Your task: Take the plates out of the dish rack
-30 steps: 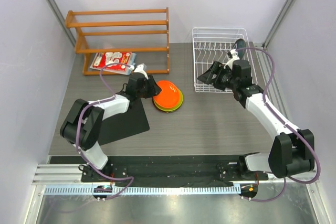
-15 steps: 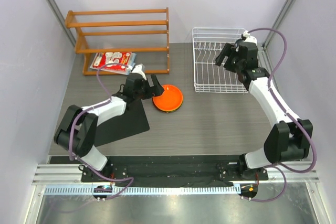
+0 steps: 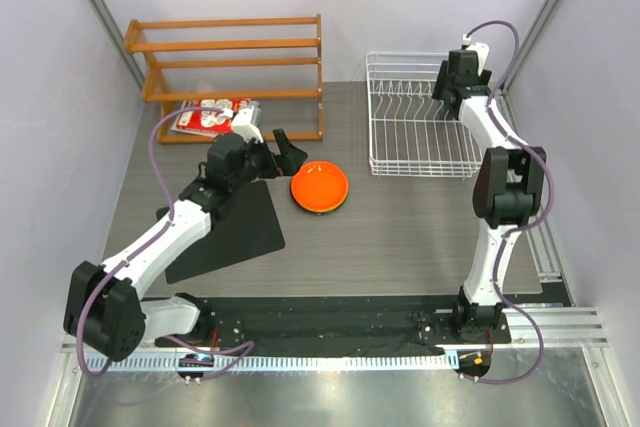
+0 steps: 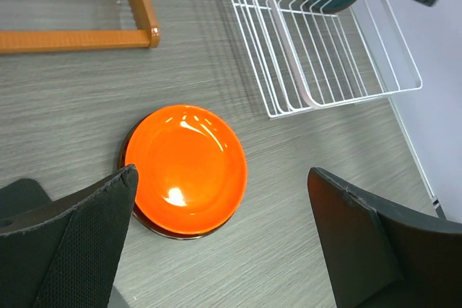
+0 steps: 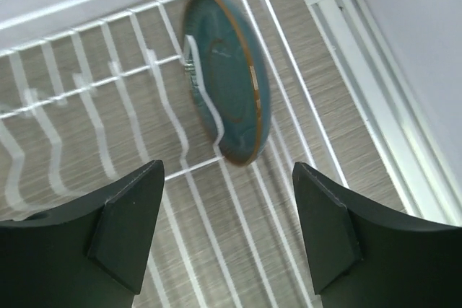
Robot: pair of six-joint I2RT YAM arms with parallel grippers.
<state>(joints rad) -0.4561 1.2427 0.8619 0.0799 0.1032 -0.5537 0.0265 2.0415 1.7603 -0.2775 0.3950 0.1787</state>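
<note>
Orange plate [image 4: 186,167] is seen lying on the table [image 3: 420,227] left of the dish rack [image 3: 420,173], a dark rim of another showing beneath. The left gripper [image 4: 222,173] is held wide open beside it, empty. One teal plate [image 5: 231,91] is left standing on edge at the rack's far right; the right gripper [image 5: 227,171] is spread open just over it, nothing grasped yet.

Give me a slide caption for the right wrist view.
Open right gripper hovers above a teal plate standing in the white dish rack.
</note>
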